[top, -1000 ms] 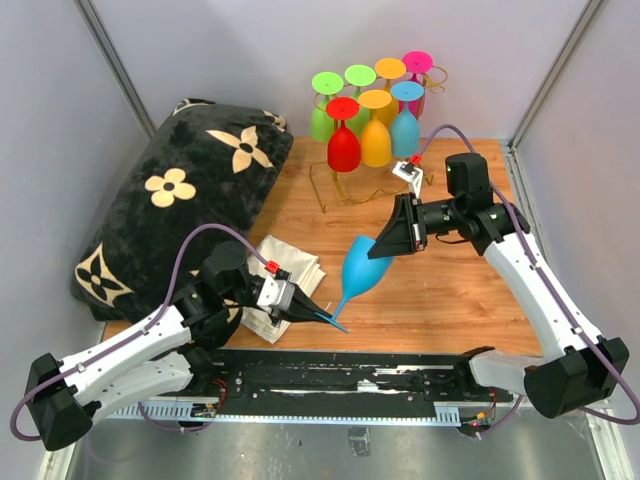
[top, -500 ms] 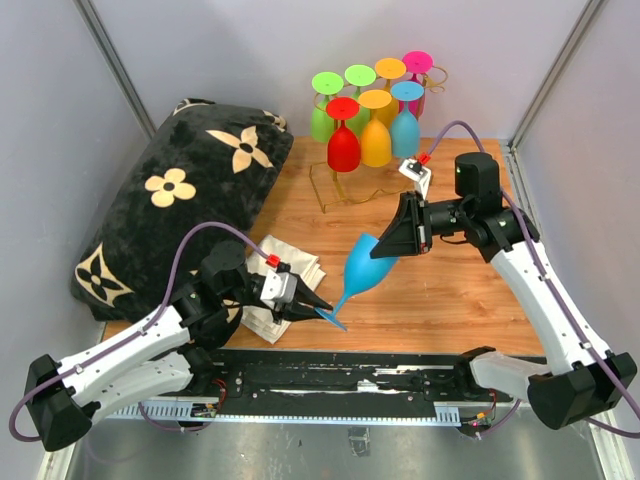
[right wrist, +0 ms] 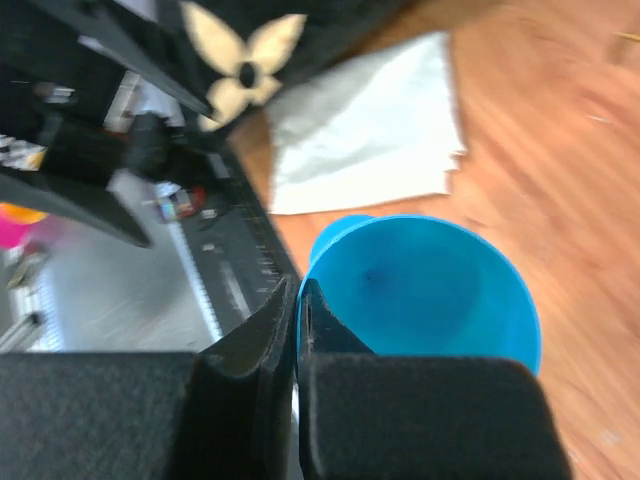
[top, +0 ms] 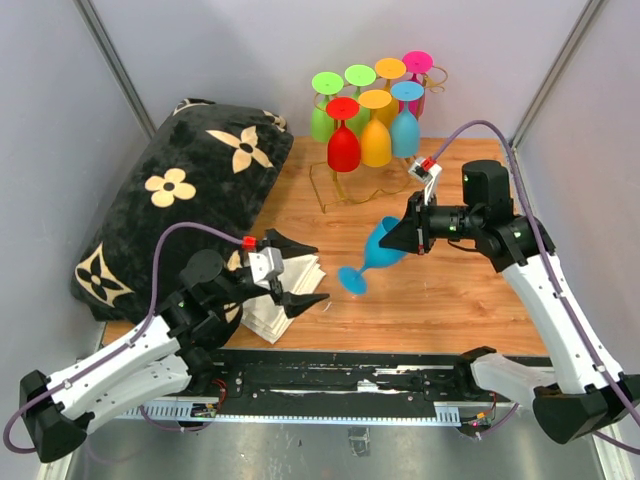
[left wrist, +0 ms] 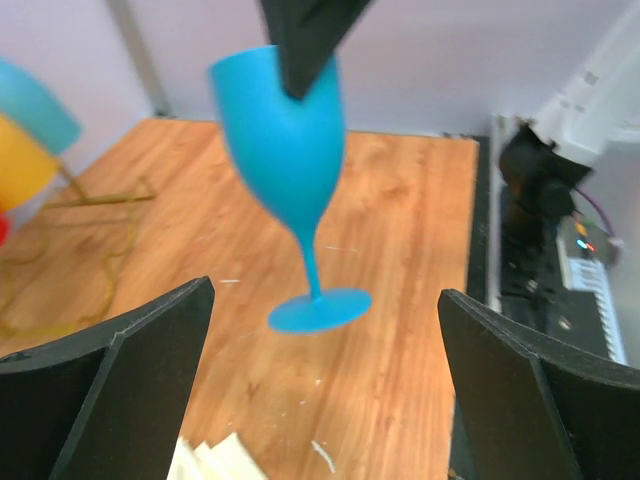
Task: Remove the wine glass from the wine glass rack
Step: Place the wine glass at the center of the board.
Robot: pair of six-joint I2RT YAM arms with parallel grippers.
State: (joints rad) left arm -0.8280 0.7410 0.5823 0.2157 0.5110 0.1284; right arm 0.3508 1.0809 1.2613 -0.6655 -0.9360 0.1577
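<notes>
The right gripper (top: 408, 236) is pinched on the bowl wall of the blue glass (top: 378, 254), one finger inside the rim and one outside. The glass is off the rack (top: 318, 188) and hangs tilted over the middle of the table (top: 450, 290), with its foot pointing toward the left gripper (top: 318, 272). The foot does not touch the wood. The left gripper's jaws are spread wide, near the foot but clear of it, above a white cloth (top: 262, 312). The other glasses (top: 376, 140) hang on the rack at the back, and a flowered pillow (top: 185, 200) lies at the left.
</notes>
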